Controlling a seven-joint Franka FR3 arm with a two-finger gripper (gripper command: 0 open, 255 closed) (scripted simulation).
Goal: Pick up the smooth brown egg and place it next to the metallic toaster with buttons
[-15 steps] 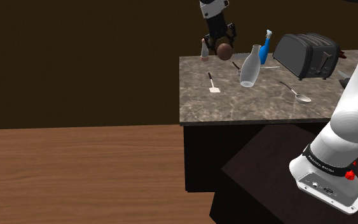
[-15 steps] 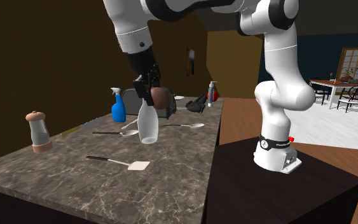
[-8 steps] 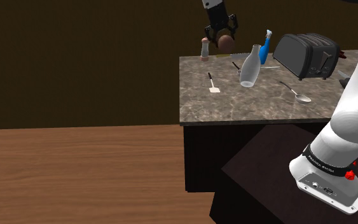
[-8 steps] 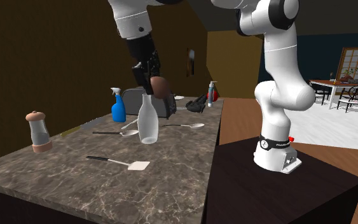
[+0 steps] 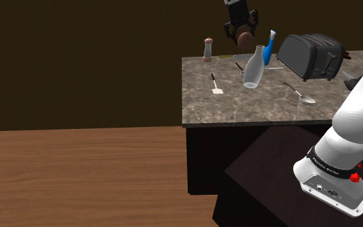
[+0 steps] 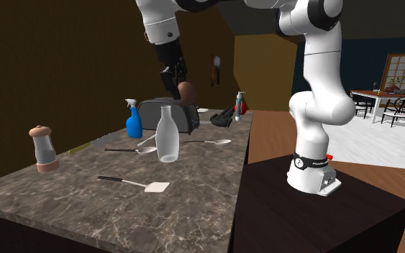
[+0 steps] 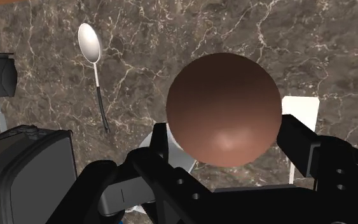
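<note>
The smooth brown egg (image 5: 243, 38) (image 6: 186, 91) (image 7: 224, 108) hangs in the air above the marble counter (image 5: 264, 106), clasped between the fingers of my black gripper (image 5: 241, 30) (image 6: 177, 80) (image 7: 225, 137). It is high over the clear glass bottle (image 5: 253, 68) (image 6: 167, 135) and near the blue spray bottle (image 5: 269, 46). The dark metallic toaster (image 5: 310, 57) (image 6: 150, 113) (image 7: 25, 172) stands at the counter's far end, toward the shoulder view's right of the egg. In the wrist view the toaster lies beside the gripper, with counter between.
A spatula (image 5: 216, 84) (image 6: 132, 183), two spoons (image 5: 300, 93) (image 6: 211, 142) (image 6: 141, 150) and a small shaker (image 5: 207, 49) (image 6: 44, 149) are spread over the counter. My stand (image 5: 276, 187) sits next to the counter. A wood floor (image 5: 77, 174) lies beyond the counter's edge.
The gripper has lifted the egg higher and carried it toward the shoulder view's right, from beside the shaker to over the bottle, closer to the toaster. The grip stays shut.
</note>
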